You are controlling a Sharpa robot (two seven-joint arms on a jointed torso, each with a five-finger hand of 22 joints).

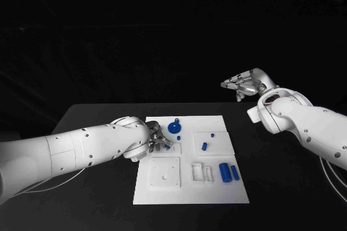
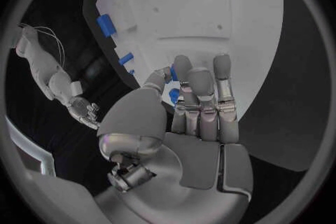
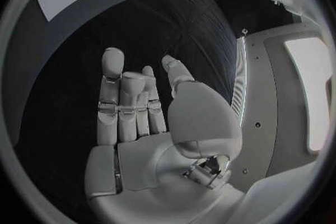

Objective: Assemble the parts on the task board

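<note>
small blue part (image 2: pixel 173 95) under left hand (image 2: pixel 199 103) fingertips

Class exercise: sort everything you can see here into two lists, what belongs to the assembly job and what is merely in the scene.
Belongs to the job:
task board
blue gear-like part
blue cylinders
small blue piece at the left hand's fingers
left hand

Merely in the scene:
black table
right hand, raised off the board, holding nothing
</note>
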